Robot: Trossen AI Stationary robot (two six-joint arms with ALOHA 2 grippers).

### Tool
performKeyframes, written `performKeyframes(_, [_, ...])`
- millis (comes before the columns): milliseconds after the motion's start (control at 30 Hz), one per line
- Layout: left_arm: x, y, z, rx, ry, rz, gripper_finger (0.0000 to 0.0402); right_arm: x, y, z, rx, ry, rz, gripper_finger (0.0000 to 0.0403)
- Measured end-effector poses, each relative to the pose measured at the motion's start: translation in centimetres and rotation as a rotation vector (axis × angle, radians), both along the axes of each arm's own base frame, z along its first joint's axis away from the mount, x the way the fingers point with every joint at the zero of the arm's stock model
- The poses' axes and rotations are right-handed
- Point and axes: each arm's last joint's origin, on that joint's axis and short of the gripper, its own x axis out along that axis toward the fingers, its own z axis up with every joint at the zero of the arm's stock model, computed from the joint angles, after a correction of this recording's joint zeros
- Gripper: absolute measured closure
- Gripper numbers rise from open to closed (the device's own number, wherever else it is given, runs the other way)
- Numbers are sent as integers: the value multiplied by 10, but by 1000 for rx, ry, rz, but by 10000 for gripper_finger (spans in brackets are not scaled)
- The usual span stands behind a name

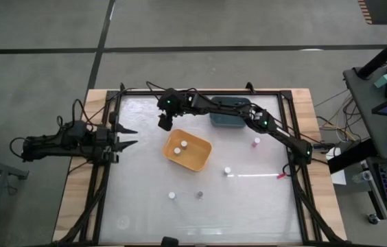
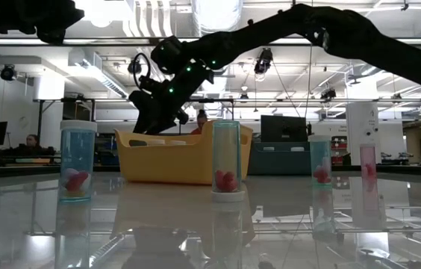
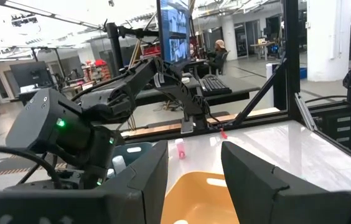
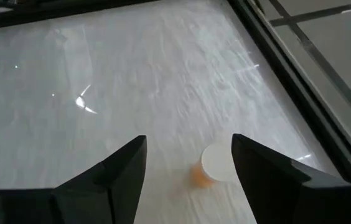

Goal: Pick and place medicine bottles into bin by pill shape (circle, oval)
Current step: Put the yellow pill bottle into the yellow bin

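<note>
My right gripper [image 1: 164, 123] [image 4: 188, 140] is open and hangs over the table left of the orange-yellow tub [image 1: 187, 152]. It points down at a white-capped bottle with orange contents [image 4: 215, 164], which stands upright on the table between and below its fingers, untouched. Two white-capped bottles [image 1: 180, 147] stand inside the orange-yellow tub. The dark teal tub [image 1: 229, 114] sits at the far side. Loose bottles stand at the right [image 1: 256, 142], in the middle [image 1: 227, 170] and near the front [image 1: 171, 195], [image 1: 199, 195]. My left gripper [image 1: 136, 136] [image 3: 194, 149] is open and empty at the table's left edge.
A small red object [image 1: 280, 176] lies near the right frame rail. A black frame [image 1: 104, 171] borders the white table. The right arm [image 1: 269, 127] stretches across the far half of the table, over the teal tub.
</note>
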Motion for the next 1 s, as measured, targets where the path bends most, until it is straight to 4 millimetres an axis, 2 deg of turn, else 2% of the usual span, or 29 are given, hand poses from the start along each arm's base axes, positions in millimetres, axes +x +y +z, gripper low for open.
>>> performKeyframes(433, [0, 0, 0, 8, -2, 3, 267, -1, -2, -12, -32, 29, -57, 179])
performKeyframes(1000, [0, 0, 3, 33, -28, 7, 267, 0, -5, -23, -50, -29, -129, 179])
